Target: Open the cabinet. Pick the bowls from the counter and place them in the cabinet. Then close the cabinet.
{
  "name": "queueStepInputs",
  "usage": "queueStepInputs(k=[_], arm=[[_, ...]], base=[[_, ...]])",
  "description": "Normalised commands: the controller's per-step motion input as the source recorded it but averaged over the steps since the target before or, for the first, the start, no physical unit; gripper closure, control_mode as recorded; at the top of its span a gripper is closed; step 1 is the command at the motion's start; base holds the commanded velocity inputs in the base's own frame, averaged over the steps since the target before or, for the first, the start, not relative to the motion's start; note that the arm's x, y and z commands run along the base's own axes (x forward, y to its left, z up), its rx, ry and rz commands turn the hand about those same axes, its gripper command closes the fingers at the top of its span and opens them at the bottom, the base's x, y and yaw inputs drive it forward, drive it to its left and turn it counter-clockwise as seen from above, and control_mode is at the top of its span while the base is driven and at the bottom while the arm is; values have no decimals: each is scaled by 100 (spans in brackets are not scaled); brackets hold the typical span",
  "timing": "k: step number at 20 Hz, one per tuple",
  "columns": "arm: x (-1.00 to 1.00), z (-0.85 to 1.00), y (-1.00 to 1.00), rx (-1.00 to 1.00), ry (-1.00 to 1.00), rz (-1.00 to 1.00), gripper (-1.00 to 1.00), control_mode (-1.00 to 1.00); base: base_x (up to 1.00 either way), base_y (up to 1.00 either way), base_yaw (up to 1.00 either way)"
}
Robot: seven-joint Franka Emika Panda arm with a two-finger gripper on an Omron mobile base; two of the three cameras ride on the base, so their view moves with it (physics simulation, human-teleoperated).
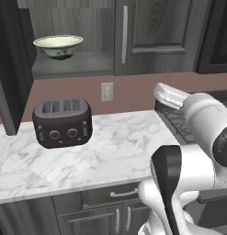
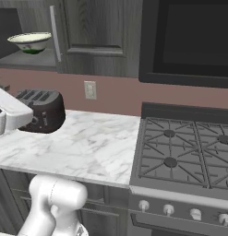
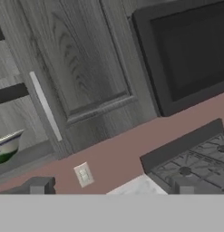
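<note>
From my left base camera I see the cabinet [image 1: 71, 64] with its left door swung open and the small whitish bowl [image 1: 58, 46] with the green mark sitting on its shelf, above a dark toaster [image 1: 62, 122] on the marble worktop [image 1: 119, 147]. The right base camera adds the gas stove [image 2: 184, 152] flush against the worktop's right edge and a black panel [image 2: 187, 41] above it. The hand camera, rolled, faces the cabinet's closed right door, with the pincer [image 3: 111, 186] spread wide and empty. The arm is folded near the stove. The worktop right of the toaster is bare.
</note>
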Motion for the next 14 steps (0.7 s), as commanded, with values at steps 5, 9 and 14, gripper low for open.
queueStepInputs(k=[5, 9, 14], arm=[[-11, 0, 70, -22, 0, 0, -100, -100], [-19, 0, 73, -22, -4, 0, -100, -100], [-44, 0, 50, -18, -9, 0, -100, -100]], base=[[0, 0, 0], [0, 0, 0], [0, 0, 0]])
